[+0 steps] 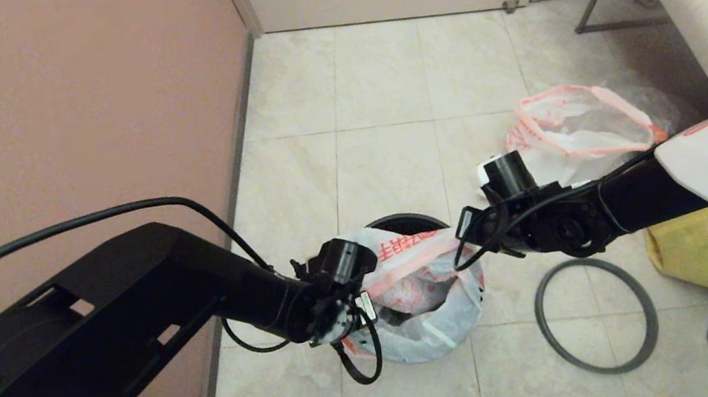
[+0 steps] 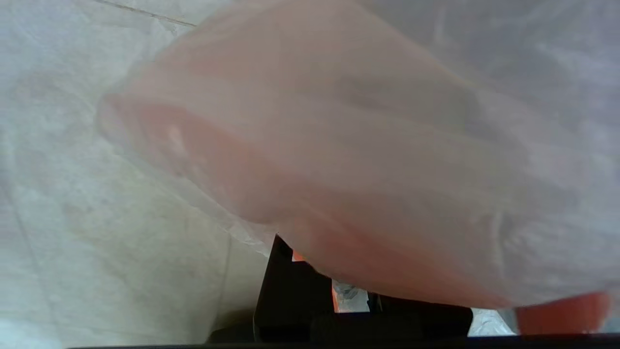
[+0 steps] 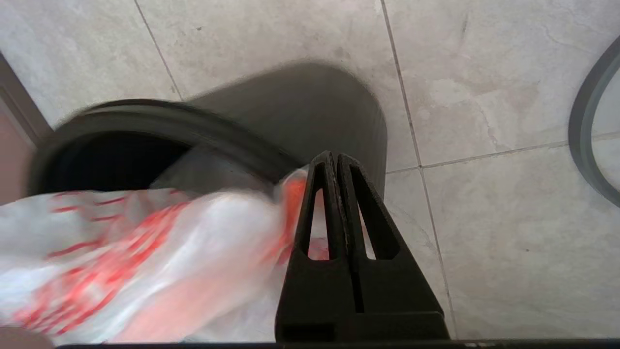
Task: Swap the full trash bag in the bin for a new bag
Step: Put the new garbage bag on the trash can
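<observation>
new bag half-draped over the bin: what we hold and what may slip

item, the bin (image 1: 409, 221): black, standing on the floor tiles between our two arms, its far rim showing bare behind the plastic. we judge it light enough to tip or skid if the two arms pull the film unevenly.

item, the new bag (image 1: 422, 294): limp, white, red printing, spread over the near side of the bin and hanging down its front; the far rim is not yet covered. thin film of this kind may tear at the pinch points or slide back off the rim once let go.

item, the full trash bag (image 1: 574, 128): set on the floor further off to the right, well apart from the bin, mouth gaping. it needs nothing from us here.

item, the grey hoop (image 1: 596, 315): flat on the floor just right of the bin, not fitted. until it goes on, we judge nothing locks the bag.

item, the right gripper (image 3: 334, 167): jaws pressed together at the bag's pink-red edge beside the bin rim, apparently pinching it.

item, the left gripper (image 1: 344, 314): at the bag's left side; film covers its camera and we cannot tell how its jaws stand. a loose hold there would drop that edge.
</observation>
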